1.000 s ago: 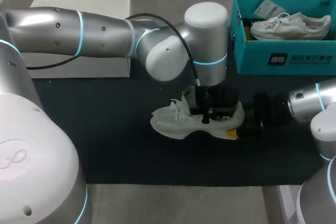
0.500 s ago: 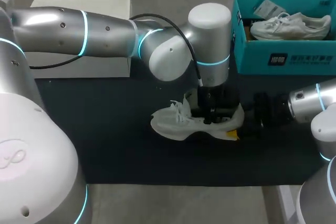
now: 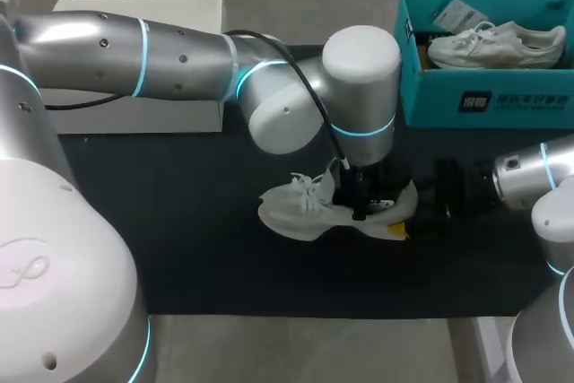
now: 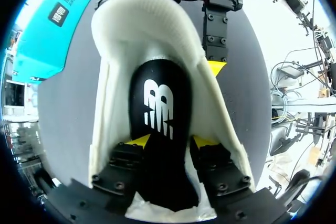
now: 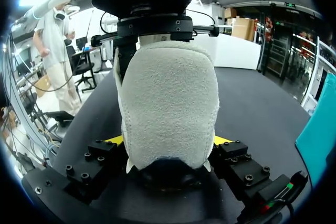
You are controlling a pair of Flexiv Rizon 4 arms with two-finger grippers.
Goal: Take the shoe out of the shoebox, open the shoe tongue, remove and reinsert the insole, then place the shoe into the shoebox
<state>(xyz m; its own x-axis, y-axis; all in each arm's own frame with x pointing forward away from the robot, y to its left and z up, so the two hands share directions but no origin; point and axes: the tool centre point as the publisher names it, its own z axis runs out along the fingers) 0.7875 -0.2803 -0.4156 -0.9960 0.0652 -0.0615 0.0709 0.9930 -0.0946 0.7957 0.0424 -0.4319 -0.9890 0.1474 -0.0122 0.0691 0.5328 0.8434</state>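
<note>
A white shoe (image 3: 300,208) lies on the black mat, toe to the left. My left gripper (image 3: 366,204) reaches down into its opening. In the left wrist view the left gripper (image 4: 171,141) stands open, its yellow tips on either side of the black insole (image 4: 160,103), which lies flat inside the shoe (image 4: 142,24). My right gripper (image 3: 408,213) is at the heel. In the right wrist view the right gripper (image 5: 167,141) is shut on the shoe's heel (image 5: 168,108), one finger against each side. The teal shoebox (image 3: 484,100) stands at the back right.
A second white shoe (image 3: 493,45) and a paper tag lie inside the shoebox. A white flat box (image 3: 134,114) sits at the back left. The black mat (image 3: 179,239) covers the table's middle, with bare mat left of and in front of the shoe.
My left gripper's fingers have spread apart inside the shoe, and its wrist has shifted slightly toward the table's front. The right arm and the shoe have stayed put.
</note>
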